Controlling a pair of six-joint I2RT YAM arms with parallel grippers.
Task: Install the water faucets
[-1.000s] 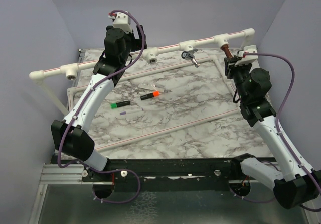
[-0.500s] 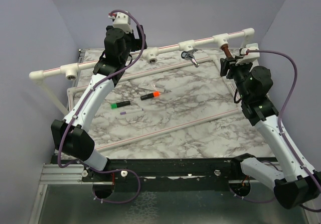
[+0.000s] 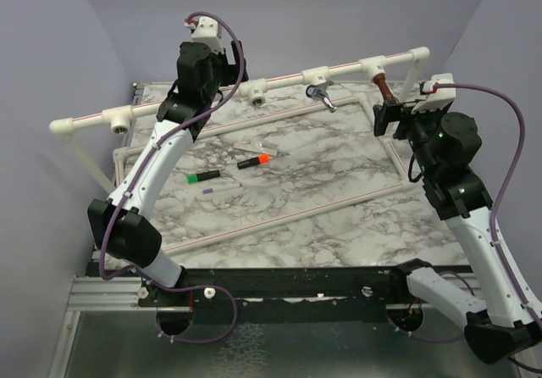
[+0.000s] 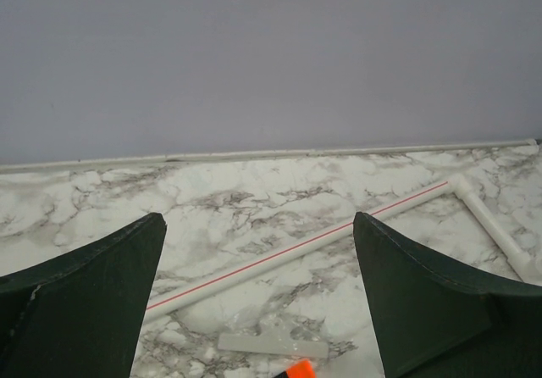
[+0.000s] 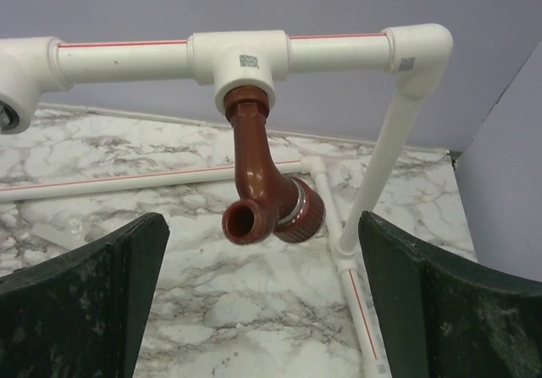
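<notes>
Fingers (image 5: 85,302) on your right gripper (image 5: 261,225) stand wide apart, holding nothing, clear of the copper faucet (image 5: 264,183) just ahead. Your left gripper (image 4: 258,221) is spread too, empty above the marble table (image 3: 322,191). On the raised white pipe rail (image 3: 169,102), the copper faucet hangs from a tee fitting (image 5: 246,60). The chrome faucet (image 3: 322,97) sits under the next tee. An orange-capped marker (image 3: 253,161) lies mid-table.

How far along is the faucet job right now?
Done: the copper tap hangs screwed into the pipe fitting, and the silver tap appears seated in the next fitting. In hand: nothing; the right gripper and left gripper are open and empty. Left: perhaps only a final check; how tight they are cannot be told.
</notes>
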